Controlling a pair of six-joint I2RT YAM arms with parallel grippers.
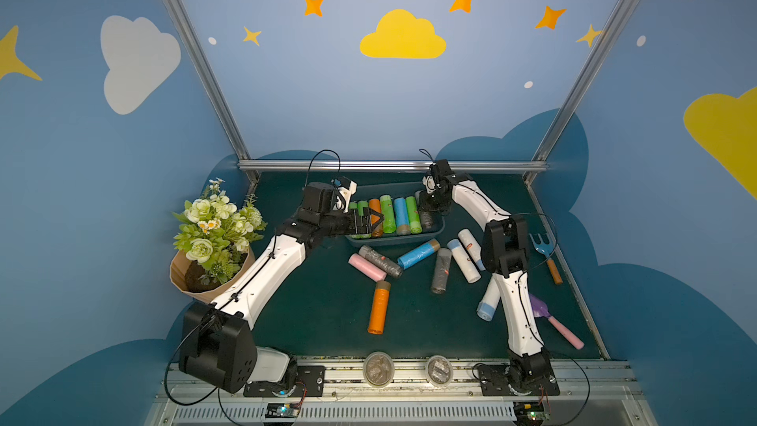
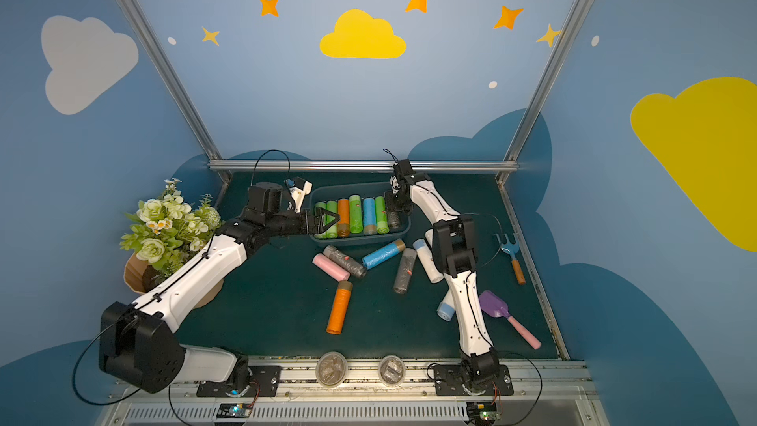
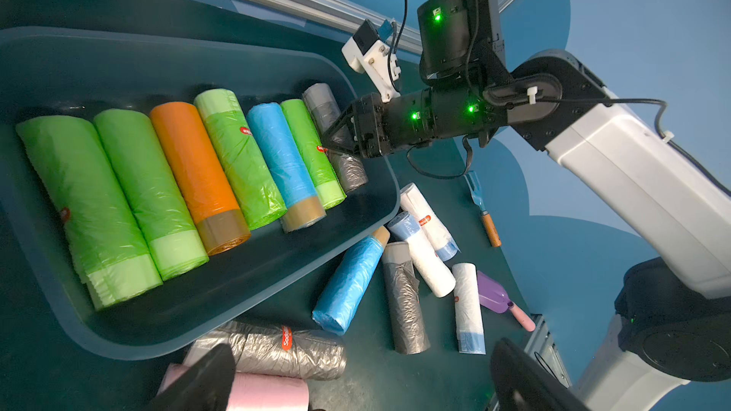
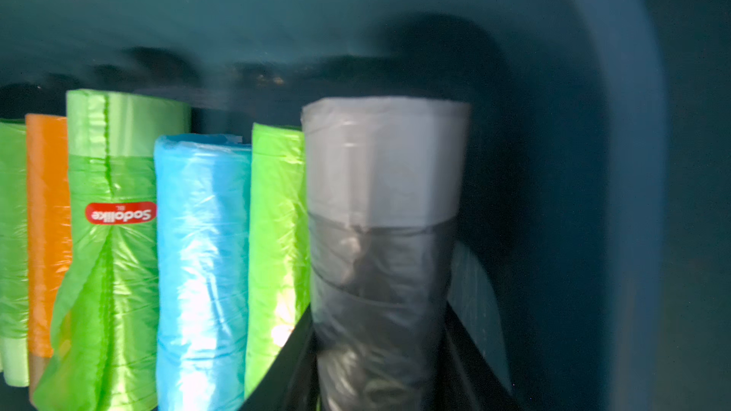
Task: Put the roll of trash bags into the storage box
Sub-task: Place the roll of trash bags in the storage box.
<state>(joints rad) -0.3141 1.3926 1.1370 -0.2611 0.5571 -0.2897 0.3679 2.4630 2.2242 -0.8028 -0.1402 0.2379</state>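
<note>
The storage box point(image 1: 393, 242) point(image 2: 360, 242) is a blue-grey tub at the back middle of the mat, holding a row of green, orange and blue rolls. A grey roll of trash bags point(image 1: 427, 220) point(image 3: 345, 170) point(image 4: 379, 191) lies at the box's right end beside a green roll. My right gripper point(image 1: 428, 209) point(image 4: 379, 310) straddles it with the jaws slightly apart, a thin dark gap on one side. My left gripper point(image 1: 370, 223) point(image 3: 364, 381) hovers open over the box's left front, holding nothing.
Loose rolls lie on the mat in front of the box: pink point(image 1: 367, 267), grey point(image 1: 381, 261), blue point(image 1: 418, 254), grey point(image 1: 441, 270), white point(image 1: 463, 260), orange point(image 1: 379, 307). A bouquet point(image 1: 213, 231) stands left; a garden fork point(image 1: 547, 254) and purple scoop point(image 1: 553, 321) lie right.
</note>
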